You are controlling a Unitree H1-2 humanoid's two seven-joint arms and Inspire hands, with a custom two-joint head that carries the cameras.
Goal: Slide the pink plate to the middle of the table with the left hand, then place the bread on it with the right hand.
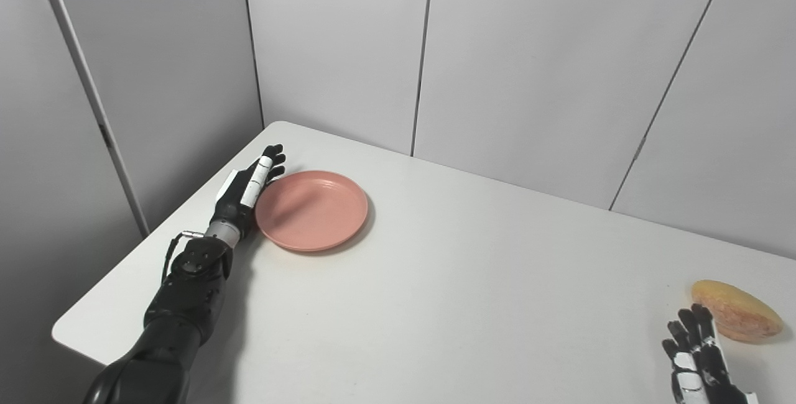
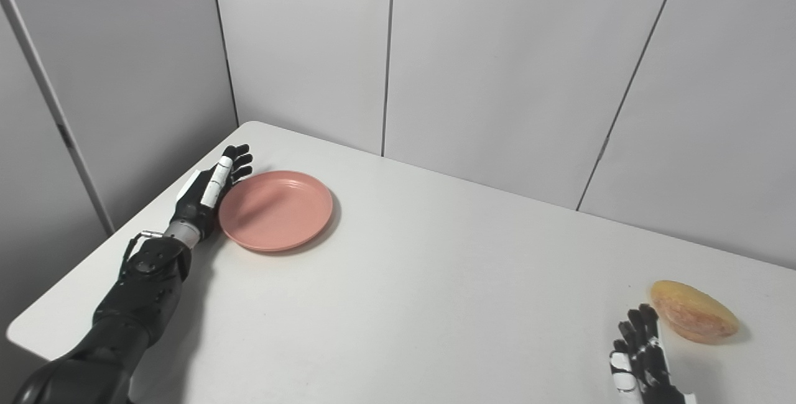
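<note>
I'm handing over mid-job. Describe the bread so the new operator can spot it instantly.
Start at the white table and go to its near right corner. The bread lies there, just beyond the open right robot hand. It is a golden-brown oval loaf, far from the flat pink plate on the left.

This looks like a robot test booth in a lab, not a home or kitchen. Plain grey partition panels (image 1: pixel 510 62) with dark vertical seams close in a bare white table (image 1: pixel 448 280) on two sides, rising just beyond the left hand's fingers (image 1: pixel 268 165). Only staged props lie on it: a pink plate (image 1: pixel 311 209) against those fingers, a bread (image 1: pixel 735 311) just beyond the right hand's fingers (image 1: pixel 693 329).
</note>
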